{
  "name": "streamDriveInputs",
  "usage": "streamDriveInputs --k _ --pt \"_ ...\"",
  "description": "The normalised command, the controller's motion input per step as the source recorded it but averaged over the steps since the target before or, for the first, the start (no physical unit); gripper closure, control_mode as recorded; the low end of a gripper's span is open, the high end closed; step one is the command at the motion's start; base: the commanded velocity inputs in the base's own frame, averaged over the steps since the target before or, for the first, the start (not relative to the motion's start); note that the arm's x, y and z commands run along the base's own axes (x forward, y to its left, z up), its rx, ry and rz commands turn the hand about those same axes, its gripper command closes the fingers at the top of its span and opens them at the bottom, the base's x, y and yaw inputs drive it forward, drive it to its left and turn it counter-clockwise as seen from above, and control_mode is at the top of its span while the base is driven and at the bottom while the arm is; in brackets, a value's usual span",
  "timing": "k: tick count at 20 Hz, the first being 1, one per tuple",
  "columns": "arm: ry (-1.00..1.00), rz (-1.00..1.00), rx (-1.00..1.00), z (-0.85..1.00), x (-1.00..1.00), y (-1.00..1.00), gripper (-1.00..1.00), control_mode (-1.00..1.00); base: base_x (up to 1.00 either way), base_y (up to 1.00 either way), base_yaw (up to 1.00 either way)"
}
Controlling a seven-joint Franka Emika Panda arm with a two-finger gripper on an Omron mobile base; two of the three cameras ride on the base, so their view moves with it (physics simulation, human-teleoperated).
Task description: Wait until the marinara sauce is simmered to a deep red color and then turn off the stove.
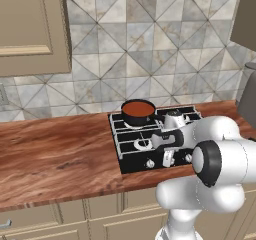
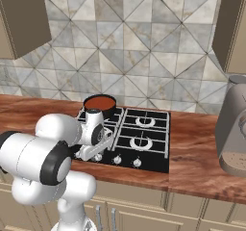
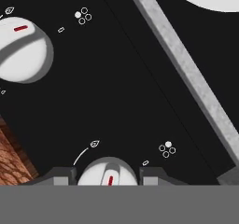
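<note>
The marinara sauce (image 1: 138, 107) (image 2: 100, 101) is a smooth red-brown disc in a small dark saucepan on the back left burner of the stove (image 1: 131, 145) (image 2: 153, 137). My gripper (image 1: 168, 159) (image 2: 90, 154) (image 3: 108, 176) is down at the stove's front row of knobs, left of the middle. In the hand view its fingertips (image 3: 63, 175) stand tight on either side of a silver knob (image 3: 108, 173) with a red mark, shut on it. A second silver knob (image 3: 21, 48) lies further off in that view.
A tall grey appliance (image 2: 233, 129) (image 1: 248, 101) stands on the wooden counter (image 1: 55, 159) to the right of the stove. Wall cabinets hang at both upper sides and a hood above. A pale grate bar (image 3: 186, 64) crosses beside the knobs.
</note>
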Motion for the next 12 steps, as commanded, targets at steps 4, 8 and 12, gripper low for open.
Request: streamDriveInputs --k 4,8,12 --pt "0.00 0.00 0.00 0.00 0.00 0.00 1.00 -1.00 0.00 0.00 0.00" --pt "0.00 0.00 0.00 0.00 0.00 0.00 1.00 -1.00 0.00 0.00 0.00" --pt "0.00 0.00 0.00 0.00 0.00 0.00 1.00 -1.00 0.00 0.00 0.00"
